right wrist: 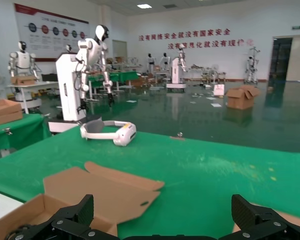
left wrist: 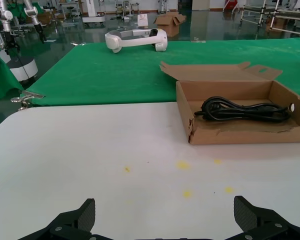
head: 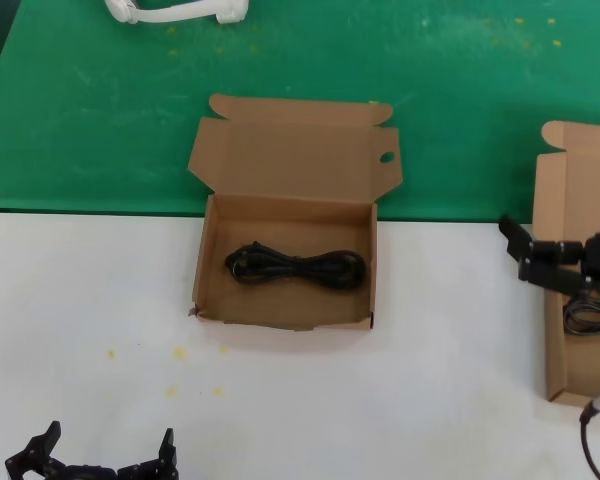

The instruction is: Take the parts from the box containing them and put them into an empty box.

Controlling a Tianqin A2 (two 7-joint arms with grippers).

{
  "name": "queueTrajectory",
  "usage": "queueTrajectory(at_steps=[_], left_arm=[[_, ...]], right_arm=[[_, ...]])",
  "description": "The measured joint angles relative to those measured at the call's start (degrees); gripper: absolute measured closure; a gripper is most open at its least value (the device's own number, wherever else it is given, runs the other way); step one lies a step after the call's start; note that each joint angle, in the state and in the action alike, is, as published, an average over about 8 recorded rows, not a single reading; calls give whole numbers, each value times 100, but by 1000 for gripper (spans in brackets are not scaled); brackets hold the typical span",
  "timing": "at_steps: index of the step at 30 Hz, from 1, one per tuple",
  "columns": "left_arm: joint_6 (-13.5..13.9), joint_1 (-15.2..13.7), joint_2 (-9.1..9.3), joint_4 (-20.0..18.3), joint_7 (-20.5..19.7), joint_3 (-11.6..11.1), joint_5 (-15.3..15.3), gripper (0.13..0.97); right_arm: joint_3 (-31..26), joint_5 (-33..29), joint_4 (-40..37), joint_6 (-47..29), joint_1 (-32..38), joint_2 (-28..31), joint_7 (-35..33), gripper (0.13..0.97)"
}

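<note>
Head looks down; both wrist views share the holed box (head: pixel 288 250).

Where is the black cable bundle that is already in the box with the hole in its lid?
In the head view, the cable bundle lies centrally in the holed box's tray, mid-table at the green cloth's edge.

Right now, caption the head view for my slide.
Right gripper open over source box; one cable already in holed-lid box.

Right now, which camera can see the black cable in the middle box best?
The head view is best: it looks straight down on the cable, showing its whole figure-eight lying in the box. The left wrist view shows it side-on over the box wall. In the right wrist view I cannot make it out.
</note>
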Motion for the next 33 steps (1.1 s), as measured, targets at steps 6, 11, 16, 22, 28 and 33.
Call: queueTrajectory(at_steps=[6, 11, 16, 22, 28, 33], left_arm=[[0, 0, 0, 0, 2, 0, 0, 132], [0, 0, 0, 0, 2, 0, -1, 132], [0, 0, 0, 0, 1, 0, -1, 132], [0, 0, 0, 0, 1, 0, -1, 132], [0, 0, 0, 0, 1, 0, -2, 132], [0, 0, 0, 0, 1, 0, -2, 132]], right_arm=[[29, 5, 106, 274, -343, -124, -126, 129], [53, 9, 194, 505, -631, -229, -232, 129], [77, 14, 281, 731, -914, -331, -337, 129], [105, 19, 386, 1003, -1255, -454, -463, 129], [135, 24, 493, 1279, -1602, -580, -591, 129], [159, 28, 582, 1509, -1889, -685, -697, 129]])
